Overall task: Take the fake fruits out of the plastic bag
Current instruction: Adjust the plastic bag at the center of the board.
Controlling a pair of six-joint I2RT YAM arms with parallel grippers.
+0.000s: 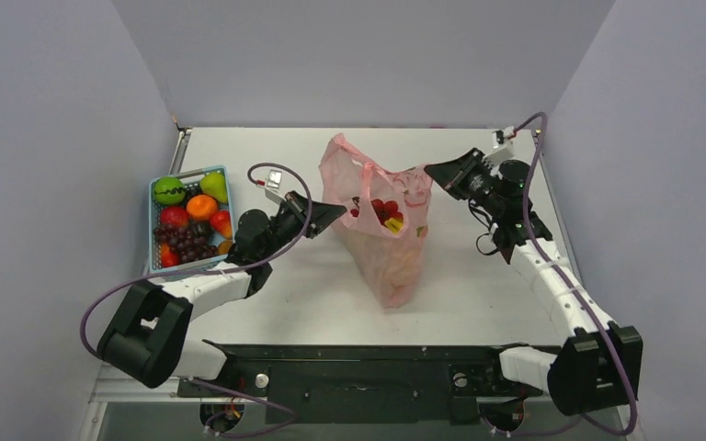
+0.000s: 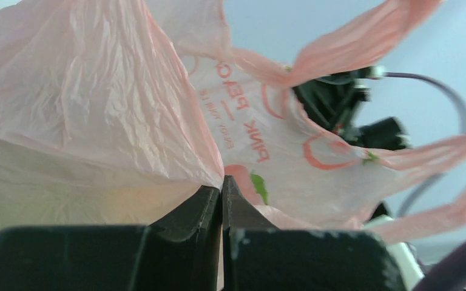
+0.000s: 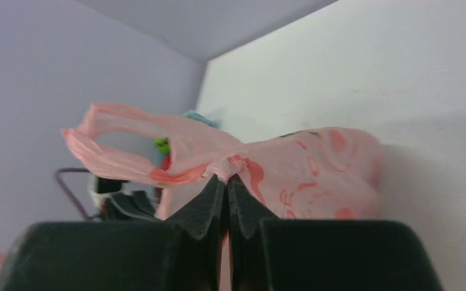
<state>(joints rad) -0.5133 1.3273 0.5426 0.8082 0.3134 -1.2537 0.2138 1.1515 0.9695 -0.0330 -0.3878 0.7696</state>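
The pink plastic bag is held up over the middle of the table, its mouth held apart. Inside the mouth show fake fruits: small red round ones and a yellow piece. My left gripper is shut on the bag's left rim; in the left wrist view the pink film is pinched between its tips. My right gripper is shut on the right rim; in the right wrist view a bunched fold of the bag sits between its tips.
A light-blue basket at the left holds several other toy fruits, among them a green ball with a dark zigzag and purple grapes. Grey walls enclose the table on three sides.
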